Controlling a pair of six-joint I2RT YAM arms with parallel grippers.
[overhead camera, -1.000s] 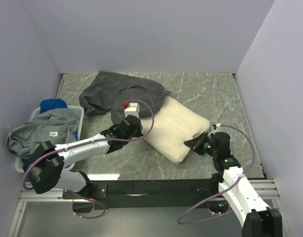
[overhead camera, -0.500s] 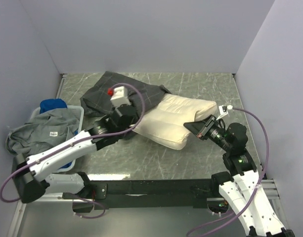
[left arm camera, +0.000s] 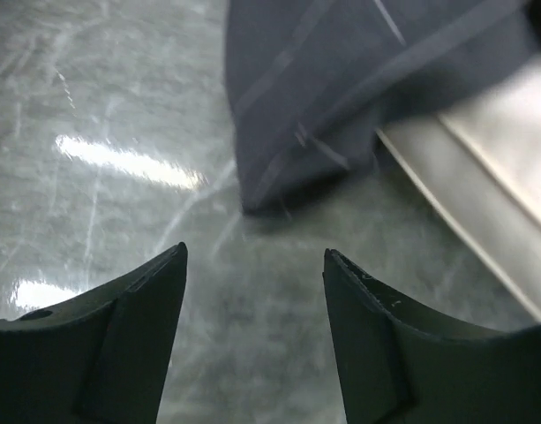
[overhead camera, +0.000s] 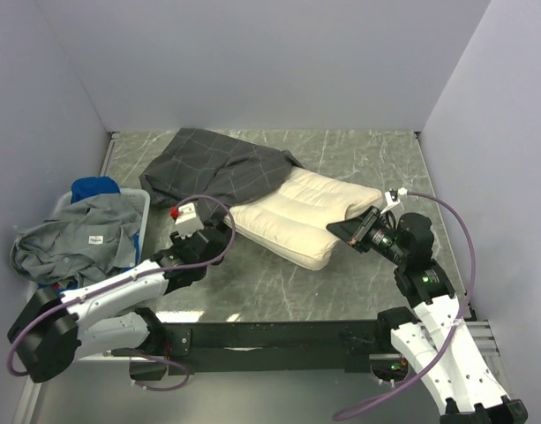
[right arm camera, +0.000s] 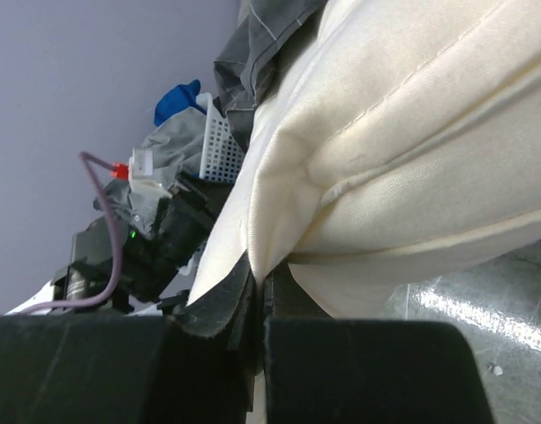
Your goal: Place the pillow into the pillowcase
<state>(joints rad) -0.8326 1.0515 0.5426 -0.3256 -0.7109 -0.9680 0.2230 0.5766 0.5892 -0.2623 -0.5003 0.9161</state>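
The cream-white pillow (overhead camera: 307, 216) lies on the marble table, its far-left end under the edge of the dark grid-patterned pillowcase (overhead camera: 219, 168). My right gripper (overhead camera: 337, 231) is shut on the pillow's near-right seam edge and lifts it a little. In the right wrist view, the gripper (right arm camera: 257, 276) pinches a fold of the pillow (right arm camera: 411, 132). My left gripper (overhead camera: 222, 233) hovers open and empty just short of the pillowcase's near corner. The left wrist view shows that gripper (left arm camera: 254, 251) over bare table, with the pillowcase (left arm camera: 341, 88) ahead and the pillow (left arm camera: 508, 177) at right.
A white basket (overhead camera: 139, 221) at the table's left edge holds a light-grey garment (overhead camera: 85, 234) and a blue cloth (overhead camera: 95, 188). Pale walls close the table on three sides. The table's front edge (overhead camera: 279, 316) runs just ahead of the arm bases.
My left gripper opened, let go of the pillowcase and drew back toward the near left. The pillowcase dropped flat over the pillow's far-left end. The right gripper kept hold of the pillow.
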